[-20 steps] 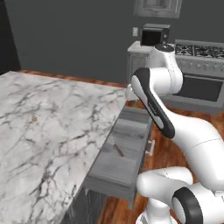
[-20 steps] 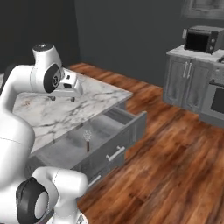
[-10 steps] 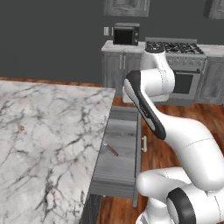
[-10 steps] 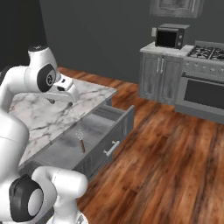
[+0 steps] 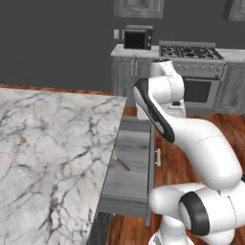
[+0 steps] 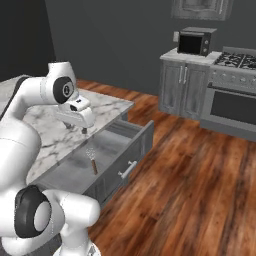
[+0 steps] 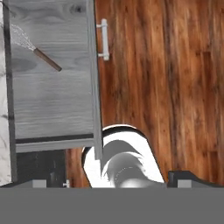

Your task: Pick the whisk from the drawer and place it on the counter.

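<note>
The counter, a broad white marble slab with grey veining, is taking up the near left of the left base view, and the drawer is standing pulled out from under its edge over the wooden floor. The arm is reaching high near the drawer's front corner on the base's side, and its gripper is hanging out in front of the counter, by the drawer's front, well above the drawer floor, with its jaws spread wide and nothing between them.

The whisk is lying flat on the drawer's grey floor, close to the wall on the counter side. In the hand view its wire head is pointing toward that wall and its reddish-brown handle is angling out toward the middle of the drawer. It is sitting well apart from the drawer's front panel and its silver bar handle.

The task looks to be at the approach stage, with no grasp yet. The likely trouble is the whisk's spot beside the overhanging counter: a descent too close to the slab could be striking its edge. The handle is thin and lying flat, so fingers closing off-line could be pushing it aside, and closing on the springy wire head could be letting it slip out.
</note>
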### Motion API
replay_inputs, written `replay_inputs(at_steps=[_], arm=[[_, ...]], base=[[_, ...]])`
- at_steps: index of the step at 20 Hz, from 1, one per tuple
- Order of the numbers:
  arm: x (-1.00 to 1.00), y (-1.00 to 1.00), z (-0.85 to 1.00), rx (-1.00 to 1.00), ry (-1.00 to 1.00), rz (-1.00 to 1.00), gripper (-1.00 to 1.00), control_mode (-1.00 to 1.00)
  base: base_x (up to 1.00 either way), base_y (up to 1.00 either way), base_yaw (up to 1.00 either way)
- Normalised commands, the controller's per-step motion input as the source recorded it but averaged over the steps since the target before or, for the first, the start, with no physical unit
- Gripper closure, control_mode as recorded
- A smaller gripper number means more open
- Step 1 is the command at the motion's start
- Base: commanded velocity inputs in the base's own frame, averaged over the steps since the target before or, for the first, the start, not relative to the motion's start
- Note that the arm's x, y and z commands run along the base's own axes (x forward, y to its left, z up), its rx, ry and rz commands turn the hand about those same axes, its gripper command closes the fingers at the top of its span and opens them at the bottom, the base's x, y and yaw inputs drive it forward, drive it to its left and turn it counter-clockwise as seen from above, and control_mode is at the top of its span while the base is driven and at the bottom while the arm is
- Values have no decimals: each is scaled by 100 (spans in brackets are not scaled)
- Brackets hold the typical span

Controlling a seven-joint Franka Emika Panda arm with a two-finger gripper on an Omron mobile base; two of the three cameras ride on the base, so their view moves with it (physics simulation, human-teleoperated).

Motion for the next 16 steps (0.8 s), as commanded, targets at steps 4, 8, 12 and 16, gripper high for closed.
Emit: replay_inputs(at_steps=[4,8,12,16], arm=[[-5,-36,-74,1,11,-2,-100,-100],[-9,-14,-85,0,0,0,-100,-100],[-14,-12,-87,0,-6,0,-100,-100],[-8,-18,-86,0,-10,0,-100,-100]], base=[[0,0,0],[0,0,0],[0,0,0],[0,0,0]])
